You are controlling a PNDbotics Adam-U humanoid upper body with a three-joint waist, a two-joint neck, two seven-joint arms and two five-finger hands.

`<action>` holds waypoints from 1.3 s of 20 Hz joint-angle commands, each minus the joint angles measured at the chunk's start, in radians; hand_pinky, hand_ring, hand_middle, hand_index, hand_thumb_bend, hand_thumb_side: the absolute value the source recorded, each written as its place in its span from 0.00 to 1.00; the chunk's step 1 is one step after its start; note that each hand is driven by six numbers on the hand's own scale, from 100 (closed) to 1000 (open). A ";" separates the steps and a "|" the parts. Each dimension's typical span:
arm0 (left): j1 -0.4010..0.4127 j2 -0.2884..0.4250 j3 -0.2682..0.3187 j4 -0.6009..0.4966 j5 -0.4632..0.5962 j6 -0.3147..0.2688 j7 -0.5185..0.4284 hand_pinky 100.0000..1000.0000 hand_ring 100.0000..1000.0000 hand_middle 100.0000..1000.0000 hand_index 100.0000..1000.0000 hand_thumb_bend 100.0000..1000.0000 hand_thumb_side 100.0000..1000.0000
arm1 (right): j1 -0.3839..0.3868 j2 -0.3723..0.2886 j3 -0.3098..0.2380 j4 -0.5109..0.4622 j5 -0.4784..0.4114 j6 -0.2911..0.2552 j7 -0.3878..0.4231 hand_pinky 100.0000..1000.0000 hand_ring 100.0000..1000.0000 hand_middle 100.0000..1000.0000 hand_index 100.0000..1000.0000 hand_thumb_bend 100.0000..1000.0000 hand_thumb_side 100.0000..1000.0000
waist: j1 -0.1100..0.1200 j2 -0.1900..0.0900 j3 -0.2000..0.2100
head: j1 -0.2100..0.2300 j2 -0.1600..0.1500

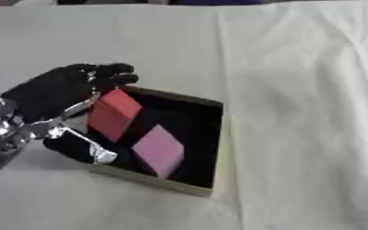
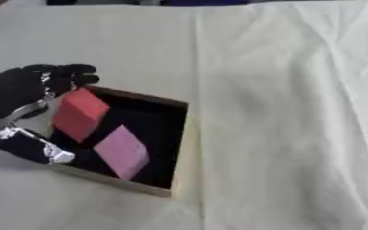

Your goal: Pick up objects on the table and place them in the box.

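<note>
- The left hand (image 1: 58, 92) comes in from nine o'clock, over the left edge of the box (image 1: 207, 148).
- Its fingers (image 1: 116, 74) curl over the top of a red block (image 1: 112, 114) and its thumb (image 1: 81, 148) lies below, so the block is between them but not pinched.
- The red block sits tilted, over the box's dark interior at its ten o'clock side.
- A pink block (image 1: 159, 150) lies inside the box, toward four o'clock of the red one, close beside it.
- The box rests on the cloth-covered desk (image 1: 297, 90).
</note>
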 commanded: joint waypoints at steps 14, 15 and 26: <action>-0.057 -0.038 0.199 -0.015 0.125 0.011 0.211 0.69 0.71 0.73 0.81 0.04 0.37 | -0.008 -0.025 -0.004 -0.035 0.034 0.007 0.003 0.81 0.74 0.55 0.67 0.00 0.61 | 0.000 -0.038 0.013 | -0.013 0.026; -0.060 -0.049 0.222 -0.015 0.140 0.011 0.226 0.67 0.70 0.72 0.81 0.00 0.38 | -0.011 -0.026 -0.003 -0.036 0.039 0.007 0.005 0.81 0.74 0.55 0.67 0.00 0.60 | -0.001 -0.038 0.016 | -0.012 0.028; -0.006 -0.212 0.459 -0.015 0.298 -0.093 0.384 0.59 0.58 0.59 0.74 0.00 0.49 | -0.049 -0.042 0.008 -0.046 0.140 0.015 0.038 0.80 0.74 0.56 0.68 0.00 0.60 | -0.017 -0.040 0.049 | 0.000 0.037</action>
